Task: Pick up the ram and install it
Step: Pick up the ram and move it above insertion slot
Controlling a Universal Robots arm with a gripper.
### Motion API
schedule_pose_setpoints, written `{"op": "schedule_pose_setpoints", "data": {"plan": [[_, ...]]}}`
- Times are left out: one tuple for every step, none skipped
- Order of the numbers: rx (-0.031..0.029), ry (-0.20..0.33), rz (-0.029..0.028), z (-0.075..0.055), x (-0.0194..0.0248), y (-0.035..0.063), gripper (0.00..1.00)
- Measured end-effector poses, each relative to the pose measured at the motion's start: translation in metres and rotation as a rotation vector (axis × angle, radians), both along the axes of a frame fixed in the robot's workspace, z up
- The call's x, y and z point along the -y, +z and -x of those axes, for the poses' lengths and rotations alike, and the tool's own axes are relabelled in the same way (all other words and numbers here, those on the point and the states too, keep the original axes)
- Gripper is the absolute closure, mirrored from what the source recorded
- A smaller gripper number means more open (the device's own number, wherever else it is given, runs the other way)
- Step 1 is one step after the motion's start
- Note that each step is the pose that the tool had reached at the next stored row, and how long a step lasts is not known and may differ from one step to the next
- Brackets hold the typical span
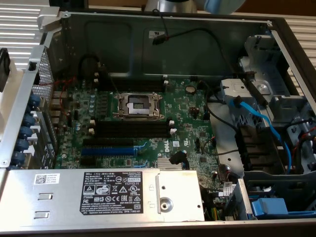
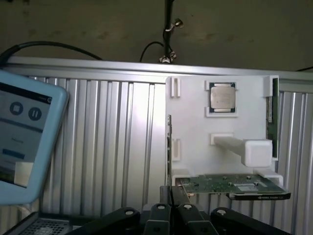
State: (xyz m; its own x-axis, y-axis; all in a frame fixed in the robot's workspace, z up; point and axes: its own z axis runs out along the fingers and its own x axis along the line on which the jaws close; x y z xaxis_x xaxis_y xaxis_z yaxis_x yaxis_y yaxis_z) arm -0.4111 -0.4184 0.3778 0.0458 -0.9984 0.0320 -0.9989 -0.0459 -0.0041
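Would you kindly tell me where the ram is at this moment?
In the wrist view, the ram is held on edge in the closed gripper, above the left edge of the white holder.

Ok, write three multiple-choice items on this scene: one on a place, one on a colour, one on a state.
1. The loose processor chip sits: A on the white holder; B in a glass jar; C on a wooden plate.
2. The long expansion slot is: A red; B blue; C white.
3. The black memory slots are: A filled; B empty; C taped over.
Key: A, the chip rests in the holder's frame; B, its plastic is blue next to the black slots; B, no sticks stand in them.
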Motion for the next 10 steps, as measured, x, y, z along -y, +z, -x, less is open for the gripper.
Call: {"op": "schedule_pose_setpoints", "data": {"plan": [[-0.0003, 0.000, 0.0001, -0.003, 0.0000, 0.0036, 0.88], [-0.0004, 0.000, 0.0001, -0.007, 0.0000, 0.0082, 0.88], [-0.0003, 0.000, 0.0000, -0.011, 0.0000, 0.0127, 0.88], [-0.0004, 0.000, 0.0000, -0.014, 0.0000, 0.0172, 0.88], [-0.0004, 0.000, -0.0001, -0.018, 0.0000, 0.0213, 0.88], [-0.0003, 0.000, -0.0002, -0.022, 0.0000, 0.0241, 0.88], [-0.0004, 0.000, -0.0001, -0.025, 0.0000, 0.0264, 0.88], [-0.0006, 0.000, -0.0001, -0.029, 0.0000, 0.0282, 0.88], [-0.0006, 0.000, -0.0001, -0.033, 0.0000, 0.0298, 0.88], [-0.0006, 0.001, -0.0001, -0.036, 0.0000, 0.0312, 0.88]]}}
